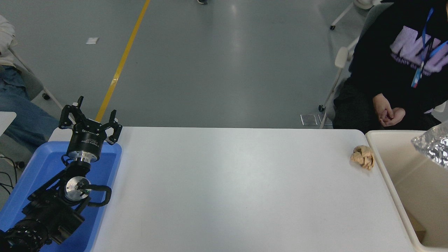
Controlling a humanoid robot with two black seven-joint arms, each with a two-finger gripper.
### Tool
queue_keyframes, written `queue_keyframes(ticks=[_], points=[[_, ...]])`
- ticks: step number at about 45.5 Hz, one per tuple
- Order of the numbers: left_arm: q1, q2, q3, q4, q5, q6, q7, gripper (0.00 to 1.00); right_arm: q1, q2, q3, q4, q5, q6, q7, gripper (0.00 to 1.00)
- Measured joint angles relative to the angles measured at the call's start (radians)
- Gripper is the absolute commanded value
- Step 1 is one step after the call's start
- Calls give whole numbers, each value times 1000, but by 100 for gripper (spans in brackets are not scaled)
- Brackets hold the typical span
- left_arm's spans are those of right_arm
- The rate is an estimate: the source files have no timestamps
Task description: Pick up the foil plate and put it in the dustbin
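Note:
Only a corner of the shiny crinkled foil plate [434, 145] shows at the right edge, over the inside of the cream dustbin [388, 168]. I cannot tell whether it is held or touching the bin. My right arm and gripper are out of the picture. At the lower left my left gripper [90, 120] stays parked above the blue tray, open with nothing between its fingers.
A crumpled brown paper ball [363, 157] lies on the white table [238, 189] next to the dustbin's left rim. A shallow blue tray [42, 168] sits under the left arm. A seated person in black, hands [387, 114] clasped, is at the far right behind the bin.

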State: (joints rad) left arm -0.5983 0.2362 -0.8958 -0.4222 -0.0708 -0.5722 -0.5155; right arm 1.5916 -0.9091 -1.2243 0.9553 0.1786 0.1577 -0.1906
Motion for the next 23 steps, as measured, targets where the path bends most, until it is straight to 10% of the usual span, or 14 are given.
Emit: queue_keyframes(ticks=[23], points=[[0, 0, 0, 0, 0, 0, 0, 99, -532, 169, 362, -414, -14, -162, 0, 0]])
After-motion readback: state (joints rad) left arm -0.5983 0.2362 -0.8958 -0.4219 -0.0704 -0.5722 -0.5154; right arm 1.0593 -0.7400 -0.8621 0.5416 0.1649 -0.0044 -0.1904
